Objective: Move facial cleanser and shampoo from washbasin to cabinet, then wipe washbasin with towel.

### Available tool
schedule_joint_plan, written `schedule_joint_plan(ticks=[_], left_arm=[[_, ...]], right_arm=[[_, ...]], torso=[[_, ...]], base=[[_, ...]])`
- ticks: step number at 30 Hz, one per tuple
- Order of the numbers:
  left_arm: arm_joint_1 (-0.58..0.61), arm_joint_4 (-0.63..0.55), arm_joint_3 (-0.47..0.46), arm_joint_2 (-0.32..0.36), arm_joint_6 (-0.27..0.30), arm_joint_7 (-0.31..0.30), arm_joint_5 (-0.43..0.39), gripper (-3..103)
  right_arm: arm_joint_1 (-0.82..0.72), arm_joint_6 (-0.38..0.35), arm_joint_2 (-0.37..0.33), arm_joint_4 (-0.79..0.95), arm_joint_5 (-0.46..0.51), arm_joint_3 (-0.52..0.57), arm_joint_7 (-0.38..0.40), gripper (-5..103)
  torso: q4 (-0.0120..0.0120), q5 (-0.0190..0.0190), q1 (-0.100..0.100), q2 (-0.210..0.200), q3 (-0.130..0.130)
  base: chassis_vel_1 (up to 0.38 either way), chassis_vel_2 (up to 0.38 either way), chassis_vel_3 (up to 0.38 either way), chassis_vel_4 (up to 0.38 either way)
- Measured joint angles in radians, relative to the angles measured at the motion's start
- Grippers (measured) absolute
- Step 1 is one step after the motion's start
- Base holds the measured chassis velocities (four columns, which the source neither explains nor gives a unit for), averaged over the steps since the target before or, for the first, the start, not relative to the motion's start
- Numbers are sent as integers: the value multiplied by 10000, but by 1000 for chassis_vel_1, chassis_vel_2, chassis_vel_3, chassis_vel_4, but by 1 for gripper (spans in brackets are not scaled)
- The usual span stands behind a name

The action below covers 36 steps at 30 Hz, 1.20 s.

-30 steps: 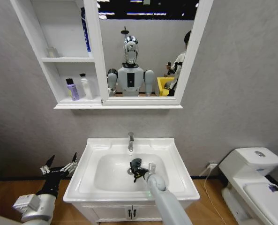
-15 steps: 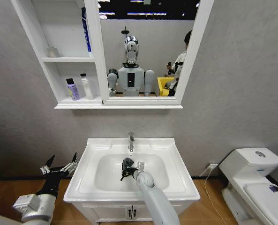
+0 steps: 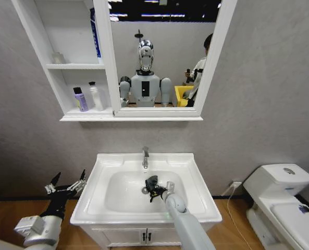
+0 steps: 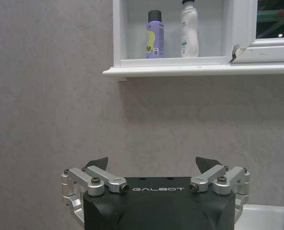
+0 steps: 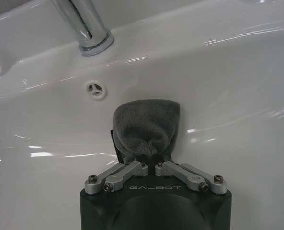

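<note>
Washbasin [image 3: 196,195] wiping is the step in hand; I judge the bottle transfer complete.

Left side: my left tool [image 3: 66,186] hangs beside the washbasin's left edge, well clear of it. Its dark-tipped fingers [image 4: 97,164] are spread wide with nothing between them. I treat this arm as idle.

Upper left: the cabinet [image 3: 106,62] is a white, flat-panelled unit of square-cornered niches joined to the mirror frame. On its lowest shelf stands the facial cleanser [image 3: 81,99], a small purple cylinder with a black cap. Just beside it stands the shampoo [image 3: 95,96], a slim white bottle with a waisted body and a narrow top. Both are upright, close together but apart.

Centre: the washbasin is glossy white ceramic, rectangular outside with an oval bowl. A chrome faucet [image 3: 145,157] rises at the back rim. Highlights across the glaze suggest a smooth, low-friction surface.

Inside the bowl, my right tool [image 3: 154,188] is clamped on the towel [image 5: 146,126], near the drain [image 5: 96,88] and below the faucet. The towel is dark grey, soft and napped, bunched into a rounded pad against the ceramic.

Remaining work: I judge that the wipe is under way; how much of the bowl is covered cannot be told.
</note>
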Motion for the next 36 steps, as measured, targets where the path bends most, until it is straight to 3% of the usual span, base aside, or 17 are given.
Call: schedule_joint_plan(ticks=[10,14,26,36], left_arm=[[0,-1,0,0,0,0,0,100],[0,-1,0,0,0,0,0,100],[0,0,0,0,0,-1,0,100],[0,-1,0,0,0,0,0,100]], right_arm=[[581,-22,916,-819,-295,-736,-261,2],[605,-46,851,-856,-293,-701,-267,2],[-22,-97,-278,-127,-33,186,-330,2],[276,8,405,-737,-211,-159,-328,2]], torso=[[5,0,0,0,0],[5,1,0,0,1],[0,0,-2,1,0],[2,0,-2,1,0]], base=[[0,0,0,0],[0,0,0,0],[0,0,0,0],[0,0,0,0]])
